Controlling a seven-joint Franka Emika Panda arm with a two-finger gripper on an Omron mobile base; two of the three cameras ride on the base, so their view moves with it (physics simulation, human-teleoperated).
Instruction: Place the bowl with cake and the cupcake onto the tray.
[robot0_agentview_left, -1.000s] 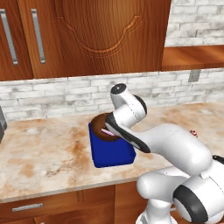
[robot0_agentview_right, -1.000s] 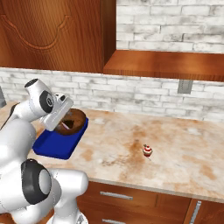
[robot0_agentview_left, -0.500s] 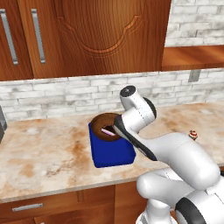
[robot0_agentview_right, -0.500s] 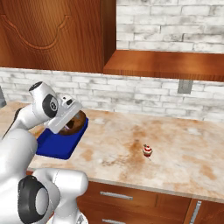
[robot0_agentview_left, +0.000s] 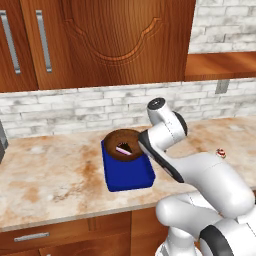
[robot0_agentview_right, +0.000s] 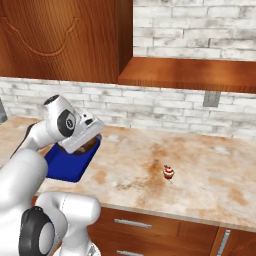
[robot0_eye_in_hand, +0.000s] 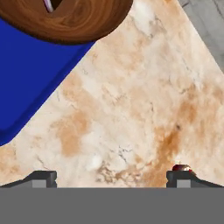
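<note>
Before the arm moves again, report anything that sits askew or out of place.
The bowl with cake sits at the far end of the tray, overhanging its back rim rather than centred. The cupcake stands upright, alone on the counter, well away from the tray. Nothing looks spilled or damaged.

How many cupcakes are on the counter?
1. The cupcake stands alone on the marble counter, far right of the tray. None seems hidden.
</note>
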